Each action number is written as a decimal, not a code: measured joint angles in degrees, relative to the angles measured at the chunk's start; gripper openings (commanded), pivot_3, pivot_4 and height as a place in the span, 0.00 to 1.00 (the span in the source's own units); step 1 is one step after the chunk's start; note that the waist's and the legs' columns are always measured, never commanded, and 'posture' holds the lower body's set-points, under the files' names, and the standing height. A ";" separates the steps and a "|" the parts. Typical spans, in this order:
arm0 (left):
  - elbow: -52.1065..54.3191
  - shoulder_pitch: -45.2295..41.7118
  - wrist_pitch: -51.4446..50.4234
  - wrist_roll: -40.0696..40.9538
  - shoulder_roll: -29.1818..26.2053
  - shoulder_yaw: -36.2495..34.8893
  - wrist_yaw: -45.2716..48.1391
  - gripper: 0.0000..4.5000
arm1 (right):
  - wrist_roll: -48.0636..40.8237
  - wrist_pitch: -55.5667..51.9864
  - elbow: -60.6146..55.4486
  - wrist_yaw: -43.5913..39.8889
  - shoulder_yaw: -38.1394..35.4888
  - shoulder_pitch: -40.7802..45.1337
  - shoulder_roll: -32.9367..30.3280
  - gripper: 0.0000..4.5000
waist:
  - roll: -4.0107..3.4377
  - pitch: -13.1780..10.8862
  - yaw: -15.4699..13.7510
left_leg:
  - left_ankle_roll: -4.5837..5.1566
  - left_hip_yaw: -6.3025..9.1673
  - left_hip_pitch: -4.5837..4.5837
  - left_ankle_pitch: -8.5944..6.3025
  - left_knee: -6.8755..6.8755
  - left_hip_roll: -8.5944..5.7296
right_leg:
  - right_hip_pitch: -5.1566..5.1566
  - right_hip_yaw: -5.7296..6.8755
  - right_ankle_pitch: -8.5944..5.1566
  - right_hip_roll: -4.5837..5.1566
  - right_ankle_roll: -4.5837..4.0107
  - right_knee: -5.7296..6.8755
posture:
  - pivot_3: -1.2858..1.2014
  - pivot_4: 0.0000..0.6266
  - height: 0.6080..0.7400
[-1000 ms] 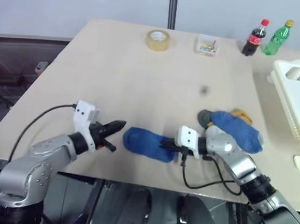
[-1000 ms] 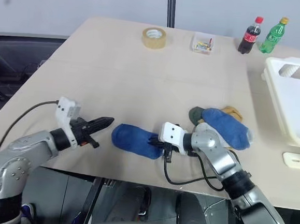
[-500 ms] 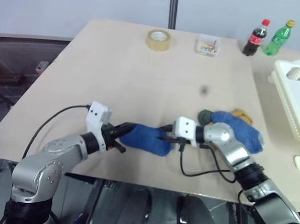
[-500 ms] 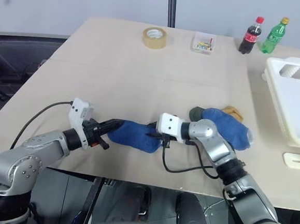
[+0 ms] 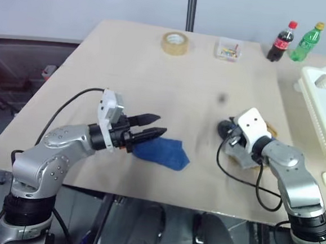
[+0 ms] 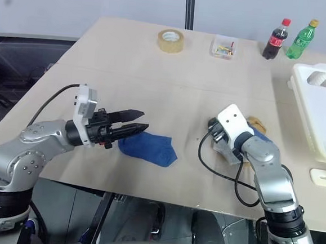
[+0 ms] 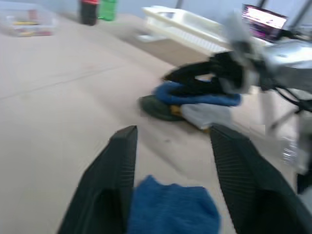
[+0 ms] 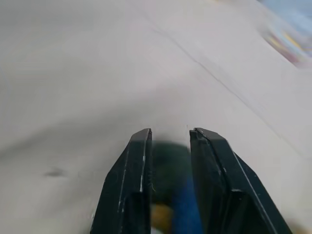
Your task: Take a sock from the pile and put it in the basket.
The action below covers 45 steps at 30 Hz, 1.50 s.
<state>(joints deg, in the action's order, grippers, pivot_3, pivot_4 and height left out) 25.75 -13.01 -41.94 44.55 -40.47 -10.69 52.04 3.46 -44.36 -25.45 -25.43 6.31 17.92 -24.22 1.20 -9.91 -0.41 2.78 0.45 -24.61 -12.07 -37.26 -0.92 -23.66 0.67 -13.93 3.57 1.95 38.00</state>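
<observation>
the left gripper (image 6: pixel 136 121) had its fingers apart above the sock (image 6: pixel 148 147), which lay flat on the table (image 6: pixel 172 77). at three o'clock from it the right gripper (image 8: pixel 169 141), slightly parted, hovered over the pile (image 7: pixel 195 102). the basket (image 6: pixel 322 106) stood farther that way.

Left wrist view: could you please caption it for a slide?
Open left gripper above a blue sock, the pile beyond.

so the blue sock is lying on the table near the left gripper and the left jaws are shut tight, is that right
Not quite. The blue sock does lie on the table by the left gripper, but the jaws are open, as the left wrist view shows.
</observation>
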 measured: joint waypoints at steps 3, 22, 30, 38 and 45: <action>0.11 -0.05 0.36 0.65 -1.29 -0.07 1.84 0.53 | 0.86 -3.55 1.81 2.65 -0.02 1.83 0.71 0.28 | 0.00 0.00 -0.20 | 0.03 -0.02 -0.02 -0.01 -0.01 -0.03 | 0.02 0.01 0.01 0.01 0.02 -0.04 | 0.52 0.24 1.00; 2.25 3.41 1.25 1.16 -2.71 -1.15 1.17 0.56 | 0.33 -10.75 4.30 1.96 1.24 2.08 -3.03 0.01 | 0.00 -0.01 -0.25 | 0.08 -0.01 -0.01 -0.03 -0.02 -0.03 | 0.06 0.05 0.02 -0.08 0.08 -0.04 | 0.52 0.24 1.00; 2.29 4.47 2.15 1.08 -2.65 -1.27 -0.22 0.56 | -2.17 -11.58 4.00 0.73 0.16 2.65 -3.01 0.01 | 0.00 -0.01 -0.23 | 0.08 -0.01 -0.01 -0.03 -0.03 -0.03 | 0.07 0.05 0.03 -0.10 0.09 -0.04 | 0.52 0.24 1.00; 2.37 6.65 2.57 1.19 -1.95 -2.52 -2.62 0.56 | -10.44 -13.09 0.75 -2.36 -1.84 7.88 1.51 0.01 | -0.01 -0.01 0.76 | 0.08 0.00 0.02 -0.03 -0.03 0.04 | 0.07 0.04 0.03 -0.15 0.09 -0.02 | 0.52 0.24 1.00; 3.53 9.99 2.78 1.44 -1.87 -5.28 -5.06 0.56 | -12.37 -10.45 7.69 -3.10 4.25 15.18 7.09 0.01 | -0.01 -0.02 1.22 | 0.07 -0.02 0.04 -0.02 -0.02 0.03 | 0.06 0.01 0.03 -0.14 0.08 -0.02 | 0.52 0.24 1.00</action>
<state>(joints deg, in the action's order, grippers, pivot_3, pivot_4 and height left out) 29.27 -3.02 -39.16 45.99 -42.35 -15.97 46.98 -8.91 -54.80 -17.76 -28.53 10.56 33.11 -17.12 1.19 -9.93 0.81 2.86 0.43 -24.57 -12.09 -37.28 -0.88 -23.60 0.68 -13.90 3.43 2.03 37.98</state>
